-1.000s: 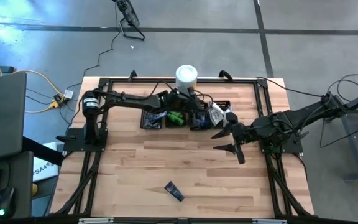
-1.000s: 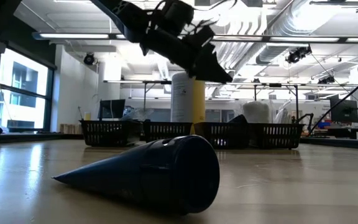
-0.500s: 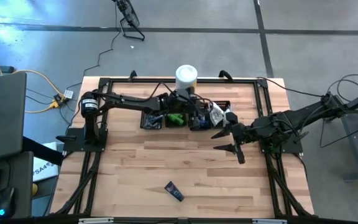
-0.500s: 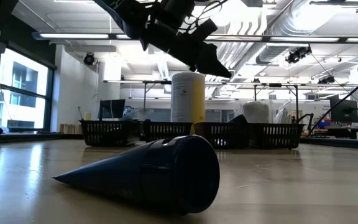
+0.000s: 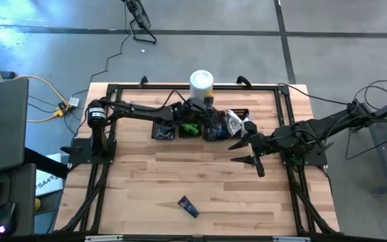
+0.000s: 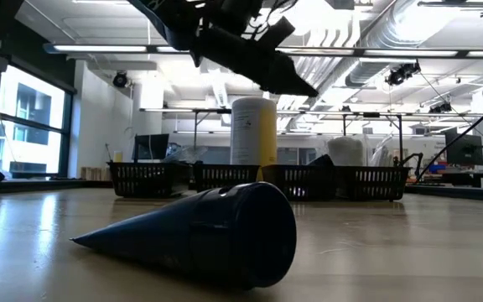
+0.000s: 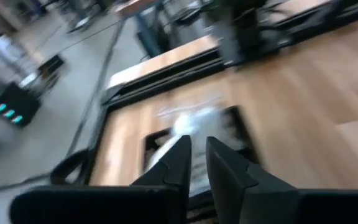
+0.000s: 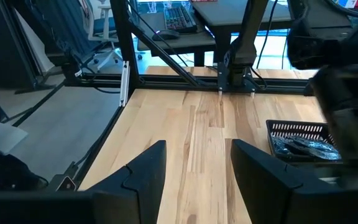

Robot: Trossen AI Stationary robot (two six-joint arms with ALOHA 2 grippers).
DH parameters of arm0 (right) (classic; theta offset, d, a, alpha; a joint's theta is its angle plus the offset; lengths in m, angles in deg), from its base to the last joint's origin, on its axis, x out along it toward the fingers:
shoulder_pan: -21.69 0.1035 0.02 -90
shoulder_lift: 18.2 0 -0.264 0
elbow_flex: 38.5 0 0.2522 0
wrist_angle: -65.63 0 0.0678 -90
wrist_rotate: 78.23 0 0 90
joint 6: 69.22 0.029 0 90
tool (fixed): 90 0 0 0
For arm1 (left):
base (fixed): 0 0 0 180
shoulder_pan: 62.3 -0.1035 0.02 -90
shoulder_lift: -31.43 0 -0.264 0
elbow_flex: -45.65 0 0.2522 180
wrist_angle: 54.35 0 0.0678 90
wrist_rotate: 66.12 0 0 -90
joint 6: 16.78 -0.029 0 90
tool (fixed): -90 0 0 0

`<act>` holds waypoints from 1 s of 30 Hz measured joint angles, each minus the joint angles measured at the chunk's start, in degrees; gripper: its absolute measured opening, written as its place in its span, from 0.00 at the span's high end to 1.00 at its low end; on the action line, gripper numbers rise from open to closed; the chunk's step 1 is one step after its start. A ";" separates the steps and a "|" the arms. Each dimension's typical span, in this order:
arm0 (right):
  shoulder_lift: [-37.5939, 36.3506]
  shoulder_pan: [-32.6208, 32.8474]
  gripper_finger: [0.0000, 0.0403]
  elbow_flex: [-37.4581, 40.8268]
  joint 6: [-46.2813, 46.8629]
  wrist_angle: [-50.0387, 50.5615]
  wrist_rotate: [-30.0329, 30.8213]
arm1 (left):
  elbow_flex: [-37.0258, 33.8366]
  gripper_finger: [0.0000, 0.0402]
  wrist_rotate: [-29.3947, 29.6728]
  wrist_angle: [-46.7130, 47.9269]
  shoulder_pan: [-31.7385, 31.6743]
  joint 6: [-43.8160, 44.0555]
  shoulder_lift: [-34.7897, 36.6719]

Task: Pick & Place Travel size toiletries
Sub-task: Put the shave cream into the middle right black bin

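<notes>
Most of the sorting looks done. A row of four black mesh bins [image 5: 201,128] stands at the twelve o'clock side of the table [image 5: 146,181], just in front of a tall white-and-yellow canister [image 5: 201,83]. Only one item shows loose on the bare wood: a dark blue tube [image 5: 188,206], lying alone toward six o'clock, well apart from the bins and from both arms. That tube appears to be what is left to move.

Reading the bins from nine o'clock toward three: the first holds something dark blue, the second a bright green packet [image 5: 190,127], the third dark items that are hard to make out from above, and the fourth clear plastic sachets [image 5: 233,121], which the left wrist view also shows lying crumpled inside the mesh.

The left claw [image 7: 196,163] hangs over the middle of the row, its fingers drawn nearly together with only a thin gap between them and nothing visible in that gap. The right claw [image 5: 246,152] waits at three o'clock, beside the end bin, its fingers spread apart and empty over bare table.
</notes>
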 joint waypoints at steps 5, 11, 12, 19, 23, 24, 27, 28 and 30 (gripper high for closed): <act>0.00 0.00 0.57 0.00 0.14 -0.04 0.01 | -0.03 0.95 -2.40 0.98 2.32 -3.42 0.67; 0.02 0.00 0.57 0.00 0.16 -0.78 0.02 | 0.04 0.99 -3.14 1.79 4.17 -7.22 4.22; 0.02 0.00 0.57 0.01 0.16 -0.79 0.02 | 0.03 0.99 -3.17 2.99 4.22 -7.56 5.26; 0.02 0.00 0.57 0.02 0.19 -0.98 0.00 | -0.30 0.99 -3.10 7.00 5.05 -9.33 9.49; 0.02 -0.01 0.57 0.02 0.19 -0.94 0.02 | -7.42 0.99 -2.84 -0.01 6.29 -9.53 13.00; 0.02 0.00 0.57 0.02 0.19 -0.94 0.01 | -10.27 0.99 -2.52 -1.69 6.50 -9.12 14.19; 0.02 -0.02 0.57 0.02 0.19 -0.96 0.02 | -18.43 0.99 -1.41 -8.28 7.03 -7.58 17.76; 0.02 -0.02 0.57 0.02 0.19 -0.96 0.02 | -20.93 0.99 -1.04 -9.54 7.02 -7.53 19.48; 0.02 -0.02 0.57 0.02 -0.02 -0.98 0.52 | -25.04 0.99 -0.22 -11.17 7.22 -7.55 23.12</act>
